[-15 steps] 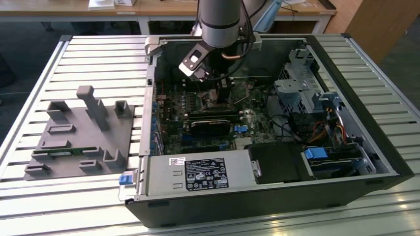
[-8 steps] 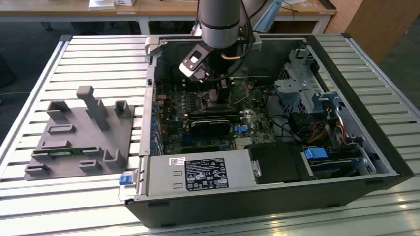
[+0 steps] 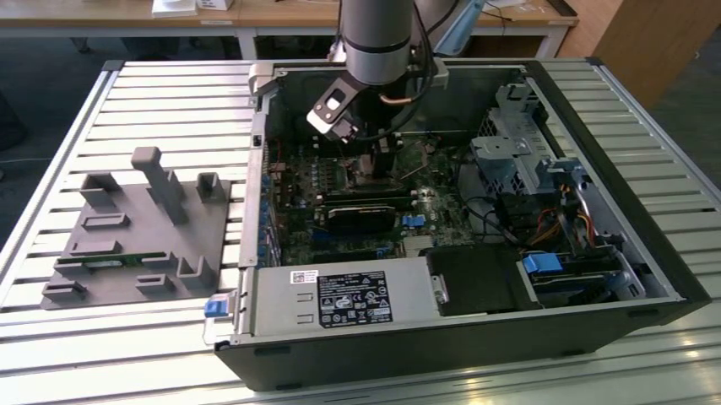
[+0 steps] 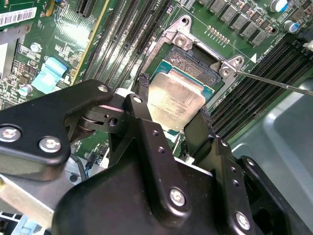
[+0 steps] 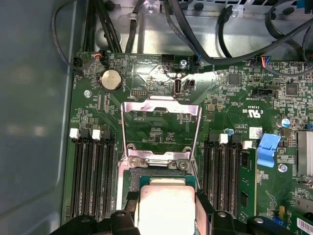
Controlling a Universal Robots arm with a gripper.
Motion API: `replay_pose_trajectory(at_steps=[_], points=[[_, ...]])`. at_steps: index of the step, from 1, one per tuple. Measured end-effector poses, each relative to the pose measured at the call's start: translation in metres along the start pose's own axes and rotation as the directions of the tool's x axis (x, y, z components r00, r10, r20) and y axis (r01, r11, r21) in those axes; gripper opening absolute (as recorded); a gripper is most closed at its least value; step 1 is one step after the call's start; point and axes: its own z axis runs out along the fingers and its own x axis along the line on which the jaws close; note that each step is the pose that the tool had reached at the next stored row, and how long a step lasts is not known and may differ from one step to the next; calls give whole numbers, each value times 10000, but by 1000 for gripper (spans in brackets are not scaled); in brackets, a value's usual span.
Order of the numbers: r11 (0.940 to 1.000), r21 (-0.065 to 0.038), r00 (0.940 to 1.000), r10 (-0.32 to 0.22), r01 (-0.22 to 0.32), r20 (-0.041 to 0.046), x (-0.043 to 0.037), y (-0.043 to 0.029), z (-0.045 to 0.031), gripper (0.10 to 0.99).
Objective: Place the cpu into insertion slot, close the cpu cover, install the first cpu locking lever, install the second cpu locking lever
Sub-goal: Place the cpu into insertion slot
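Shows an open desktop computer case (image 3: 451, 346) lying on its side on a slatted metal worktop (image 3: 67, 126), with a grey moulded fixture tray (image 3: 124, 245) beside it at the exterior view's left. Shows a silvery robot arm (image 3: 377, 34) standing near-vertical over the far part of the case, wrist canted above the green motherboard (image 5: 161, 68).

In both wrist views, shows the end effector (image 4: 173, 100) with its two black fingers (image 4: 142, 88) pinching the cpu (image 4: 176, 95) by opposite edges, at a wide spread set by the chip. Places the cpu right over the insertion slot (image 4: 193, 63), hiding its near part and leaving a dark strip of socket bare at the far side; cannot tell whether chip and socket touch. Shows the cpu cover (image 5: 161, 105) folded fully open beyond the socket, and a thin wire locking lever (image 4: 274, 82) lying clear to one side, unlatched.

As a judgement: looks offset rather than square to the slot, so letting go or pressing down here could seat the chip skewed and bend socket contacts. Could also drag the chip sideways on release, with fingers close between the socket rim and the memory slots (image 5: 93, 176).
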Motion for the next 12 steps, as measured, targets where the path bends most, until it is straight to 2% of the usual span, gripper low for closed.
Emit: replay_pose_trajectory(at_steps=[12], points=[[10000,0,10000,13,-13,1,11,-5,65,541]])
